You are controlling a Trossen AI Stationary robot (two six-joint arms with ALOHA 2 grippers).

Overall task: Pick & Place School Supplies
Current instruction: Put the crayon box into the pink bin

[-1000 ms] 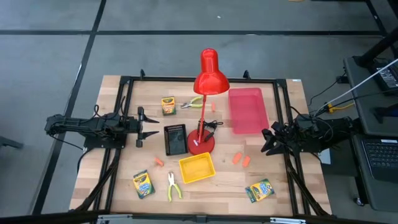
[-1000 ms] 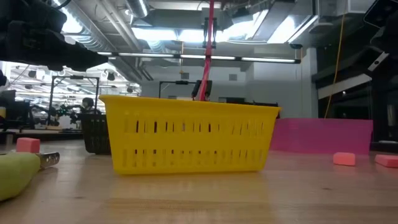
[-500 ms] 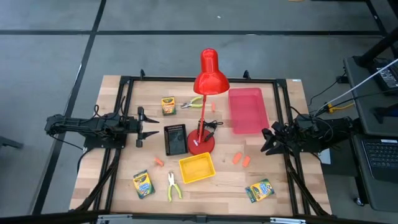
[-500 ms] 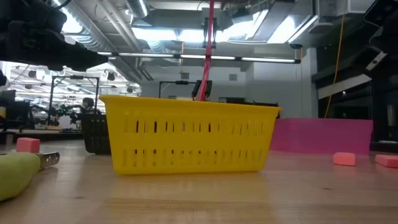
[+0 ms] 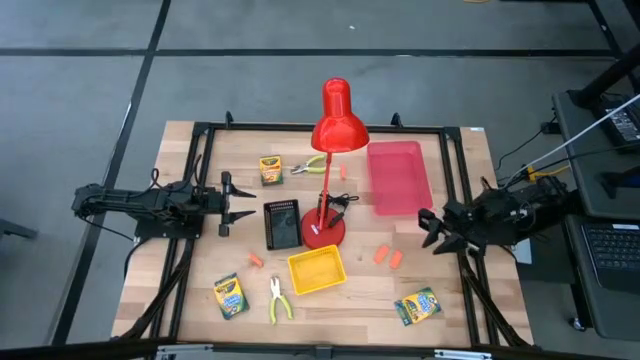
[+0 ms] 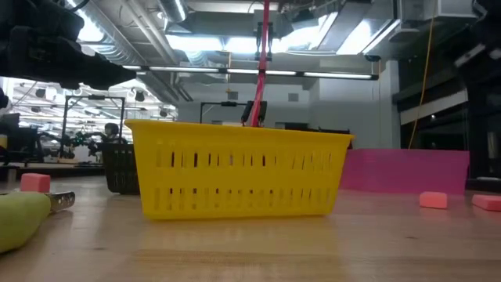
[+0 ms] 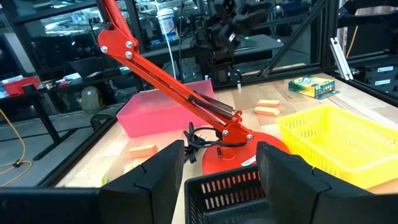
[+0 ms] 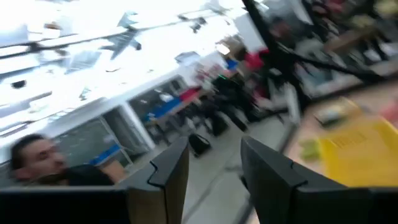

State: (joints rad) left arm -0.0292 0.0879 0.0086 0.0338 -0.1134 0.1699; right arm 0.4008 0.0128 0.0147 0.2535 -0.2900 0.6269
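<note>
Three yellow-and-green crayon boxes lie flat on the table: one far left of the lamp, one near left, one near right. One pair of pliers lies by the far box, another by the yellow tray. Orange pieces lie at the near left and at the right. My left gripper hovers open at the left, facing the black tray. My right gripper is open at the right edge, level with the orange pieces.
A tall red desk lamp stands mid-table on its round base. The black tray is beside it, the yellow tray nearer, the pink tray far right. A black frame rims the table.
My right arm has started to move. Its gripper has shifted a little toward the table's near edge and the arm has turned slightly. Its wrist view is blurred by the motion. Nothing on the table has moved.
</note>
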